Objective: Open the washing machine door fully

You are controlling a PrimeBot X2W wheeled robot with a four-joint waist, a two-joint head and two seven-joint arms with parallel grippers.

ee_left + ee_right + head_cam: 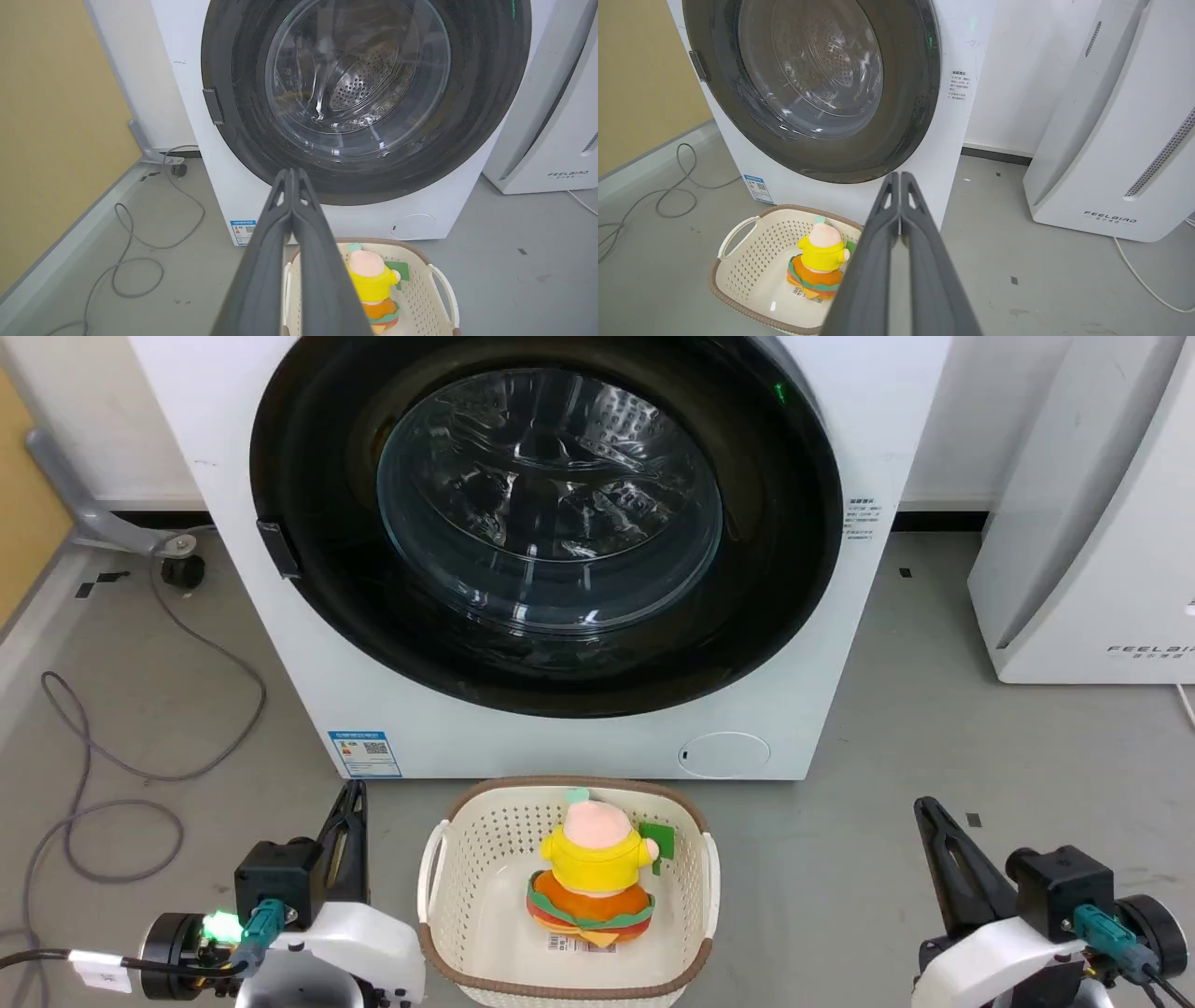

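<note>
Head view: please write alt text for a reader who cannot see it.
A white washing machine with its round black door closed stands on a grey floor. Before it sits a cream basket holding a plush toy, with the left gripper and right gripper at either side, fingers shut.

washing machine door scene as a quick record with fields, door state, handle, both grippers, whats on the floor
door: washing machine door shut, flush with the washing machine
handle: handle tab on the door's left rim, untouched
left gripper: shut, empty, short of the door
right gripper: shut, empty, short of the door
floor: basket with plush toy inside, in front of the machine
</note>
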